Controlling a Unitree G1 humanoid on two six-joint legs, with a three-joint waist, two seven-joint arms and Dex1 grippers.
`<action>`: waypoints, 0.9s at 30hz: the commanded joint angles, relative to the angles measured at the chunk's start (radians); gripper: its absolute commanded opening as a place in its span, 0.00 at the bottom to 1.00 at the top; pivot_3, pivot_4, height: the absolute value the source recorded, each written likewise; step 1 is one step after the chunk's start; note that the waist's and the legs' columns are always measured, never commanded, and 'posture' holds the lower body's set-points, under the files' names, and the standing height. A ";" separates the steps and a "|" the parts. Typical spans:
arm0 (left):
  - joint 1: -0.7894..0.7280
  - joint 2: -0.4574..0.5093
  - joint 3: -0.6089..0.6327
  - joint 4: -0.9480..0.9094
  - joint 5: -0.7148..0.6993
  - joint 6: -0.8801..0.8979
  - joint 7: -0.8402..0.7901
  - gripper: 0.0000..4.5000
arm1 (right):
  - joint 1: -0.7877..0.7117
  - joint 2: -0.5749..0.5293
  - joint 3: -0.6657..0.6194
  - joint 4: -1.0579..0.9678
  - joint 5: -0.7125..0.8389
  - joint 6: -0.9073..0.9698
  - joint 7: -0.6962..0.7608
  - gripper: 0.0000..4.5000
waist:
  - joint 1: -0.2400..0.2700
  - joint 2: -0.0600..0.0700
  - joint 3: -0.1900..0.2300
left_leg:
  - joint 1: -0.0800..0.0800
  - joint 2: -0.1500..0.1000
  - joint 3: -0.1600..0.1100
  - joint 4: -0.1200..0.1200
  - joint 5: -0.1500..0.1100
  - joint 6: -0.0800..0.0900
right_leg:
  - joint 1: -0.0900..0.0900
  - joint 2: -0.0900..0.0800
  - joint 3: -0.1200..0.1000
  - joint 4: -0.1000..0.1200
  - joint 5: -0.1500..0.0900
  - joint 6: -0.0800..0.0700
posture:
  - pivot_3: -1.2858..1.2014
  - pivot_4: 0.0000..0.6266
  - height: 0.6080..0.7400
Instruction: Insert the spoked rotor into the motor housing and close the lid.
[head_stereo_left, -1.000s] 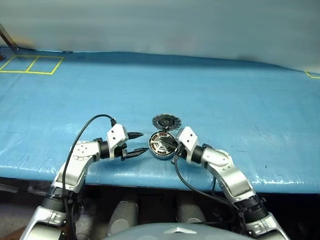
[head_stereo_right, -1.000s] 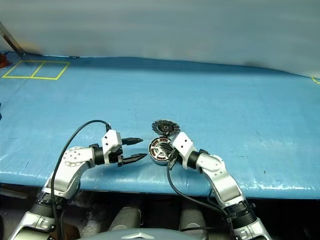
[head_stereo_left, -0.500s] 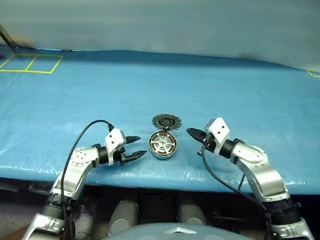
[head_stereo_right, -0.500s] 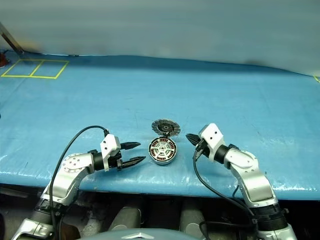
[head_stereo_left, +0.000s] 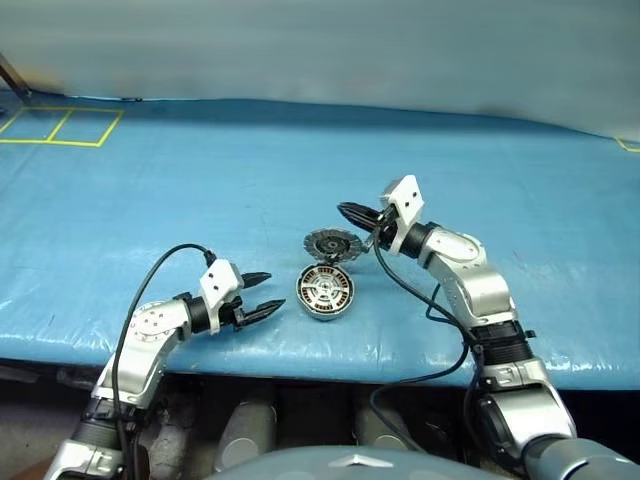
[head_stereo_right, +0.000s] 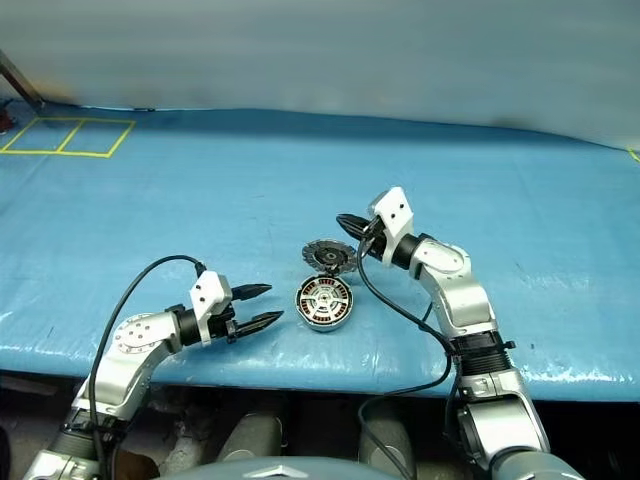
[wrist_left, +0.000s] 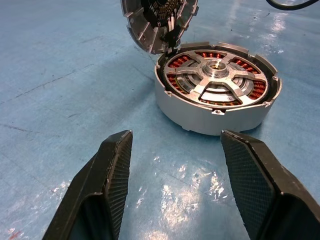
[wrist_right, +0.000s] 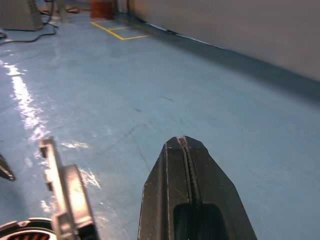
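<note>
The motor housing (wrist_left: 217, 107) lies on the blue table, its copper coils showing under the silver spoked rotor (wrist_left: 216, 80) that sits inside it. Its dark lid (head_stereo_left: 332, 243) stands up open at the housing's far edge. My left gripper (head_stereo_left: 258, 295) is open just left of the housing, level with it and pointing at it, with nothing between its fingers (wrist_left: 107, 185). My right gripper (head_stereo_left: 352, 213) is shut and empty, raised above the far right side of the lid and pointing left. The lid (wrist_right: 65, 192) appears edge-on below the right gripper (wrist_right: 183, 142).
The blue table (head_stereo_left: 480, 200) stretches wide on all sides of the housing. Yellow tape squares (head_stereo_left: 60, 125) mark its far left corner. A grey wall (head_stereo_left: 320, 50) runs along the back. The table's front edge (head_stereo_left: 330, 352) is close in front of the housing.
My right gripper has left the housing, swung out to the right, then risen and moved forward to above the lid. The left gripper has barely moved. Housing and lid have kept still.
</note>
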 joint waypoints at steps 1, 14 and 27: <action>0.003 0.010 0.033 -0.053 -0.015 -0.018 0.008 0.66 | 0.030 -0.029 0.019 -0.107 0.080 0.049 0.115 0.00 | 0.000 0.000 0.000 | 0.000 0.000 0.000 0.000 0.000 0.000 | 0.000 0.000 0.000 0.000 0.000 0.000 | 0.52 0.24 1.00; 0.004 0.009 0.045 -0.053 -0.017 -0.022 0.014 0.66 | 0.248 -0.086 0.144 -0.275 0.025 0.131 0.119 0.00 | 0.001 0.000 0.000 | 0.000 0.001 0.000 0.000 -0.001 -0.001 | -0.001 0.000 0.000 0.000 -0.001 -0.001 | 0.52 0.24 1.00; -0.010 -0.007 0.031 -0.046 -0.014 -0.021 0.017 0.66 | 0.303 -0.027 0.119 -0.235 0.029 0.125 0.017 0.00 | 0.003 0.000 0.000 | 0.001 0.001 0.000 0.000 -0.001 -0.002 | 0.000 -0.001 0.000 0.000 -0.002 -0.001 | 0.52 0.24 1.00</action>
